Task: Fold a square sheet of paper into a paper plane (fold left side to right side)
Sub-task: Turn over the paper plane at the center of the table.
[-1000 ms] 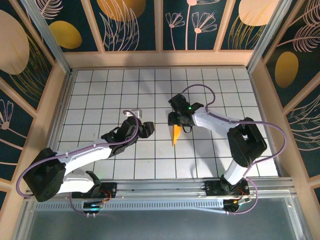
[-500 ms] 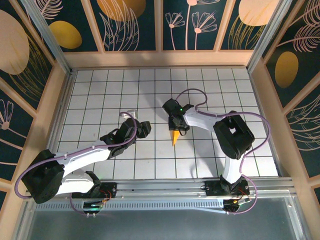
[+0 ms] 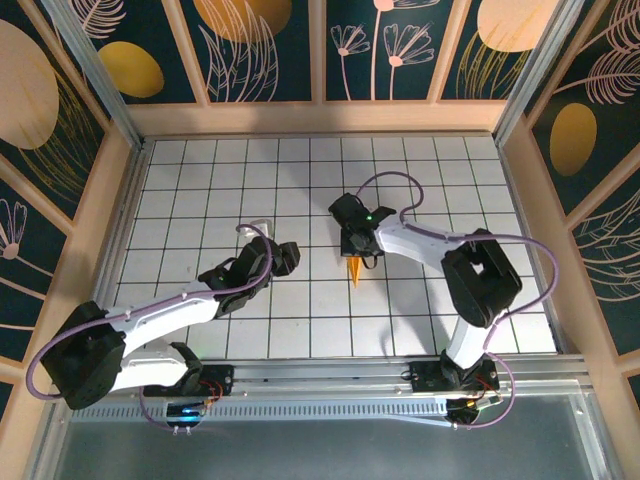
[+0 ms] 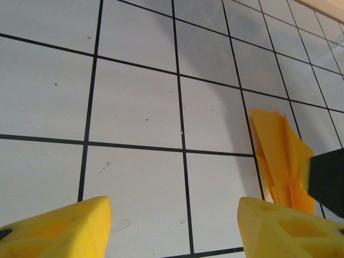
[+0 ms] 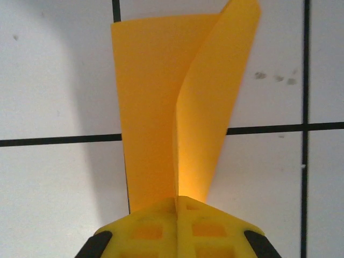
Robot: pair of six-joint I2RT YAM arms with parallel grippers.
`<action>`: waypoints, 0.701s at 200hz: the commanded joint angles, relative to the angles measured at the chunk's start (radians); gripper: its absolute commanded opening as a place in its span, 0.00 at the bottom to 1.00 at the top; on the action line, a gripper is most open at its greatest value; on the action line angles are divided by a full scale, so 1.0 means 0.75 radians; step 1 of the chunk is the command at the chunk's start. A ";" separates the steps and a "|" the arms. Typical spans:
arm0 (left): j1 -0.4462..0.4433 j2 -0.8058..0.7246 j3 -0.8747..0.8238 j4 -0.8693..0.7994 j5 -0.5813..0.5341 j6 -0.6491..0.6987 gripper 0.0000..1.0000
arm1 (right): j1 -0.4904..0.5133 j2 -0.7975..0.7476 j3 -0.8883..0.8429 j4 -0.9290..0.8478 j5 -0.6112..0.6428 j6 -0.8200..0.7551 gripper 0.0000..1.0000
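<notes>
Okay, top view first: paper plane (image 3: pixel 354 272) lies near the middle of the white grid table (image 3: pixel 200 180), slightly right of centre. It reads as a narrow orange wedge. Long axis runs roughly far-to-near, and the pointed end faces the near edge where the arm bases sit. The right gripper (image 3: pixel 356 254) is on its far end. The left gripper (image 3: pixel 290 258) sits to the left of the plane, clear of it, with bare tiles between them.

Left wrist: left gripper (image 4: pixel 174 220) is released, yellow fingertips (image 4: pixel 64 226) wide apart at the bottom corners and only table (image 4: pixel 134 102) between them. The paper plane (image 4: pixel 279 156) is off to the right, outside the jaws and not touching them. Its long axis slants from upper left to lower right here. A dark block (image 4: pixel 328 183) at the right edge covers its lower end; can't tell what it is.

Right wrist: right gripper (image 5: pixel 177 215) is clenched on the paper plane (image 5: pixel 161 107), pads (image 5: pixel 150 231) pressed together with the paper's edge pinched in the seam. Two flaps meet at a centre crease running straight up the frame, away from the pads. The left flap ends in a blunt edge and the right flap reaches the top of the frame. Grid table (image 5: pixel 54 70) is underneath.
</notes>
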 commanded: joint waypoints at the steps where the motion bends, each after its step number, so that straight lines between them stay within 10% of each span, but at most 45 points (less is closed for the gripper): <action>1: 0.012 -0.043 0.036 -0.011 -0.049 0.005 0.67 | -0.016 -0.136 -0.039 -0.034 0.067 -0.009 0.00; 80: 0.043 -0.140 -0.048 0.086 -0.113 -0.095 0.84 | -0.312 -0.671 -0.523 0.672 -0.670 -0.055 0.00; 140: 0.045 -0.145 -0.079 0.114 -0.099 -0.123 0.87 | -0.377 -0.636 -0.820 1.332 -1.034 0.174 0.00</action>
